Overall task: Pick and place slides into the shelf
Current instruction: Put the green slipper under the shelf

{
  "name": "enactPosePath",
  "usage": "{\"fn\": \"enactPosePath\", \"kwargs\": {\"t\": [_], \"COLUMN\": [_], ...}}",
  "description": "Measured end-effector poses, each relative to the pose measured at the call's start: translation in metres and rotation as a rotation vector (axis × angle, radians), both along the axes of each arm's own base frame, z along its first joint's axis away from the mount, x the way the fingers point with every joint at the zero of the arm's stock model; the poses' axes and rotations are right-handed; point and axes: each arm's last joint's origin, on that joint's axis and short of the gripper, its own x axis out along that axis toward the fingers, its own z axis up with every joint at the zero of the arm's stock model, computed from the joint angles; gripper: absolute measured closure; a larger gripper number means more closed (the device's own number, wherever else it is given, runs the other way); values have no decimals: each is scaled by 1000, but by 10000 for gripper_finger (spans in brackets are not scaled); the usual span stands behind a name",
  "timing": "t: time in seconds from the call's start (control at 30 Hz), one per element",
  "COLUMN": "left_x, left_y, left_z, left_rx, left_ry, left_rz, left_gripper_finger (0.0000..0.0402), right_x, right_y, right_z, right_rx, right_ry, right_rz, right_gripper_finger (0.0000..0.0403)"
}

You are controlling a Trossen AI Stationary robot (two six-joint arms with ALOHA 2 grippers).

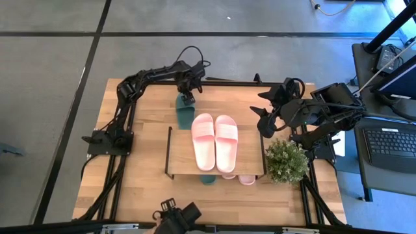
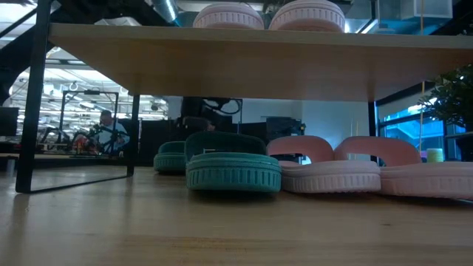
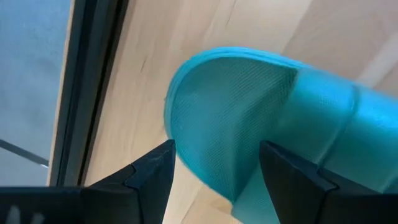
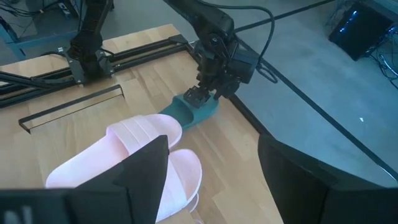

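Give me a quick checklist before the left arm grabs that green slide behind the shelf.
1. Left hand open over the green slide: ok.
2. Slide lies flat on the table: ok.
3. Fingers already closed on it: not ok.
4. Room under the shelf beside the other green slide: ok.
5. Right hand waiting, open, clear of the shelf: ok.
6. Pink pair on top steady: ok.

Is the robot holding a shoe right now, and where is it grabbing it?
Left gripper straddles the green slide at its far end; whether it grips cannot be told. Right gripper holds nothing.
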Motion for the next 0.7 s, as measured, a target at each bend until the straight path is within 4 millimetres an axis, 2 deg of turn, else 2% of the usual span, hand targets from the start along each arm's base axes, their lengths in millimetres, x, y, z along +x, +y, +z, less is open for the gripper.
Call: {"fn": "enactPosePath", "kwargs": {"t": [0.27, 0.57, 0.7], "left_x": [-2, -5, -5], "left_y": [-3, 4, 3], "left_z": [-7, -6, -7], "left_rx": [-15, 56, -44], "left_ry": [18, 51, -27], "left_rz": [-6, 10, 13], "left_gripper_finger": [177, 177, 177], "right_x": [0, 0, 0], "right_y": [0, 0, 0], "right_z": [0, 0, 0], "right_rx": [0, 1, 2], "right_ry": [0, -1, -2], "right_rz": [0, -2, -3], "right_gripper_finger": [153, 153, 153]}}
